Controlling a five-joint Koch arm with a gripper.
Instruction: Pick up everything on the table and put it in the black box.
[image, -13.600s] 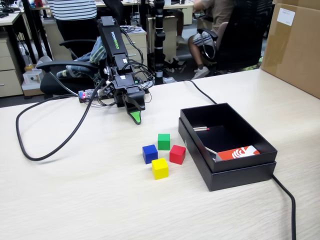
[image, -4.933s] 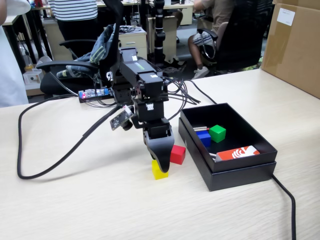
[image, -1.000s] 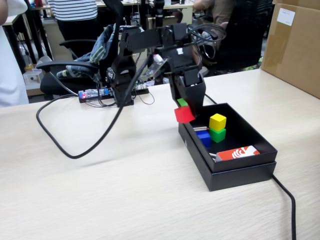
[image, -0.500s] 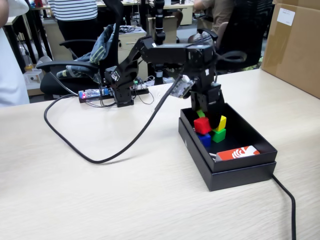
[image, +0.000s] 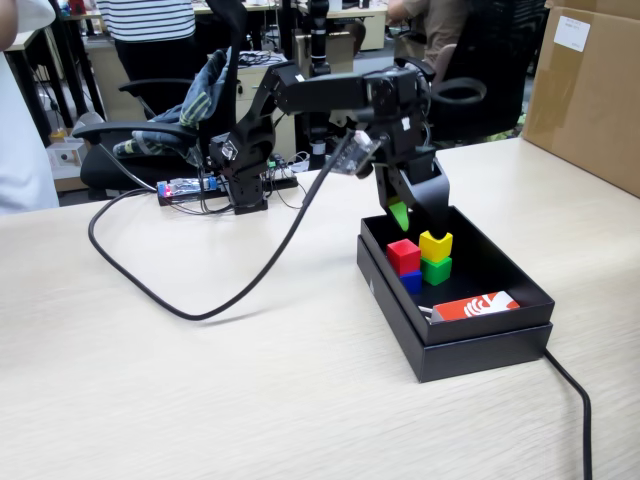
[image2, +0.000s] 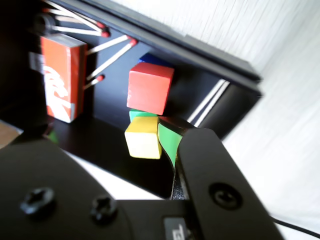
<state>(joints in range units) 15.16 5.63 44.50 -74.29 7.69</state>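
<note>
- Inside the shallow matte black cardboard box (image: 500, 315) on the beige wood-grain bench (image: 200, 390), the small red cube (image: 404, 256) sits atop the blue cube (image: 412, 282).
- Beside them, the yellow cube (image: 435, 245) rests on the green cube (image: 436, 270).
- The black end effector (image: 412, 213) hangs released above the box, gripping nothing.

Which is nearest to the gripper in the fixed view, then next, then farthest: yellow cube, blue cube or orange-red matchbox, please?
1. Yellow cube, just below the gripper, atop the green cube.
2. Blue cube, lower, under the red cube.
3. Orange-red matchbox, at the box's near end.
</note>
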